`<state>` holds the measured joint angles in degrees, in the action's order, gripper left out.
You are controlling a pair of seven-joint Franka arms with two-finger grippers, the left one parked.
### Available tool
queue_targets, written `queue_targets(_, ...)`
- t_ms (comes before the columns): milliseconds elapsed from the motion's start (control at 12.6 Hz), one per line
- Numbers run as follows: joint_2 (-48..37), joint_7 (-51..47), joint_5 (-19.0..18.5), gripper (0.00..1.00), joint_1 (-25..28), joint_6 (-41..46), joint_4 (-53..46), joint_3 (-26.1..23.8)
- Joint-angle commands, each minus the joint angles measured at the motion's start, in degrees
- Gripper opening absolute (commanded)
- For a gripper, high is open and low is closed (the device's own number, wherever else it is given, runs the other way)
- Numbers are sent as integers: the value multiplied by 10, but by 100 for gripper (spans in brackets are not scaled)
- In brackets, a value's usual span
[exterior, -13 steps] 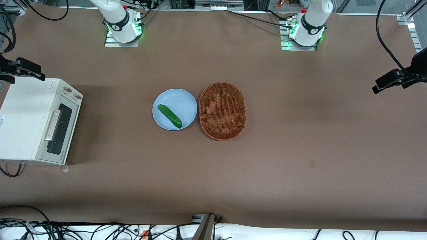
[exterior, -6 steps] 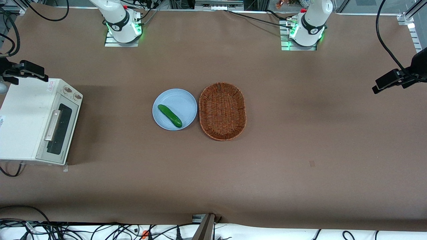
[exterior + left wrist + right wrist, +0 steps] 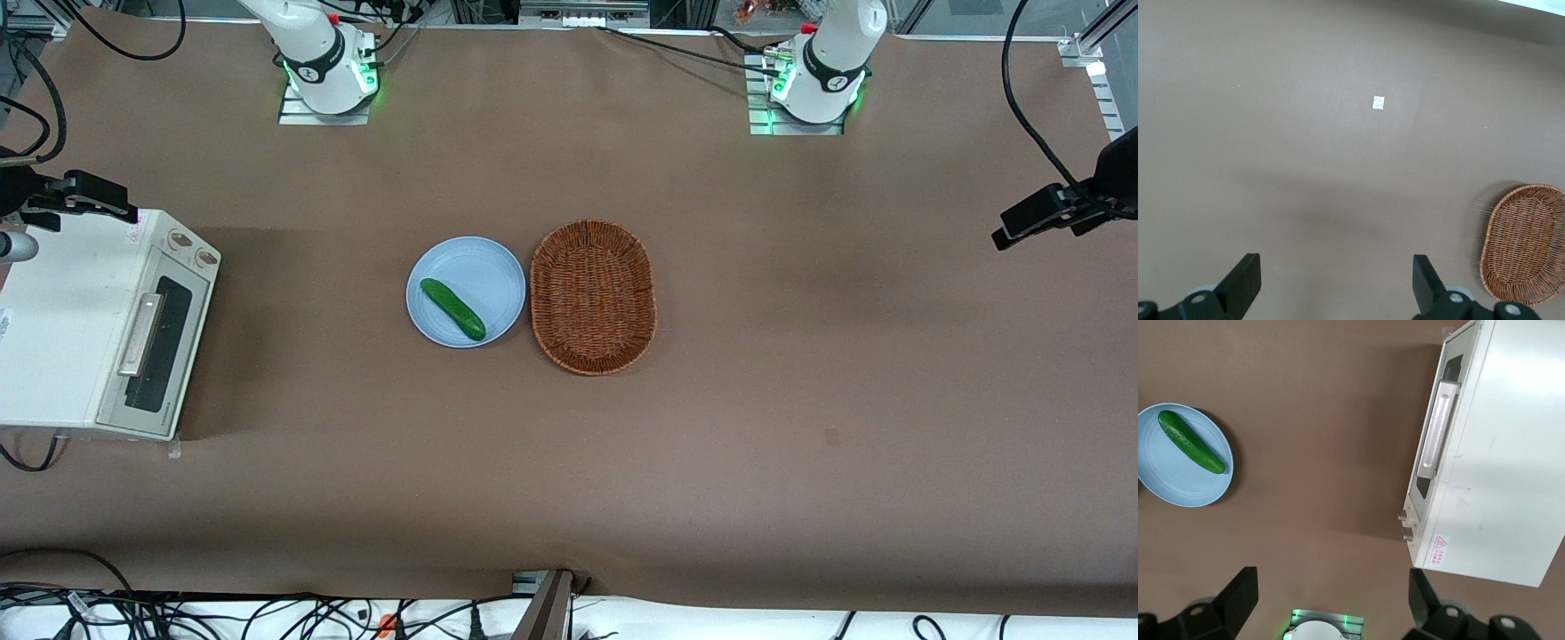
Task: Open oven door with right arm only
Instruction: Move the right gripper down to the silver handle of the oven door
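The white toaster oven (image 3: 71, 320) stands at the working arm's end of the table. Its oven door (image 3: 158, 356) is closed, with the silver bar handle (image 3: 142, 333) across the dark glass. The door (image 3: 1421, 488) and handle (image 3: 1437, 430) also show in the right wrist view, seen from high above. My right gripper (image 3: 84, 196) hangs above the oven's corner farther from the front camera. In the right wrist view the gripper (image 3: 1333, 581) is open and empty, with its fingers (image 3: 1245, 583) spread wide, well clear of the door.
A light blue plate (image 3: 484, 267) with a green cucumber (image 3: 453, 309) lies mid-table, beside a wicker basket (image 3: 593, 296). The two-knob control strip (image 3: 191, 247) sits at the door's end farther from the front camera. The right arm's base (image 3: 324, 67) stands at the table's back edge.
The right gripper has hardly moved. The oven door has stayed closed.
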<state>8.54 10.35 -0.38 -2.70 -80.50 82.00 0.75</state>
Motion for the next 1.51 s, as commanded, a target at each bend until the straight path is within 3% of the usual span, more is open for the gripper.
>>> queue_targets(0, -3, 2, -6, 100, 2, 4, 4, -7)
queue_targets(238, 9, -1, -11, 99, 12, 4, 7, -7)
queue_targets(397, 24, -2, -28, 87, 23, 4, 11, -7)
queue_targets(873, 70, -9, -75, 16, 50, 9, 35, -7)
queue_targets(1032, 94, -11, -121, 1, 68, 2, 38, -7)
queue_targets(1429, 164, -1, -218, 0, 70, -68, 37, -6)
